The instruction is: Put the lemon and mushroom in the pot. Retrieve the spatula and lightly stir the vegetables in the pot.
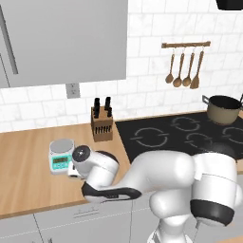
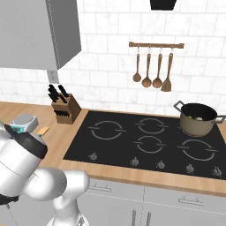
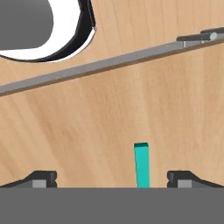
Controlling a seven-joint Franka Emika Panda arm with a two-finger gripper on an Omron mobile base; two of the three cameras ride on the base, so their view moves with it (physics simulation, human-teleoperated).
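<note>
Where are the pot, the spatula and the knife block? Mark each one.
pot (image 2: 197,125): right base view, its tan side wall.
spatula (image 3: 141,165): hand view, its teal handle, between the fingertips.
knife block (image 1: 101,126): left base view, its wooden front face.

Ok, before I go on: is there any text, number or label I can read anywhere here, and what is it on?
No legible text in these pictures.
Kitchen scale: its teal display shows dark marks, too small and blurred to read.
Stove knobs: small marks around them, too small to read.
Pot, knife block, hanging utensils: no labels visible.
Spatula handle in the hand view, between the open gripper fingertips: plain teal, no marking.
</note>
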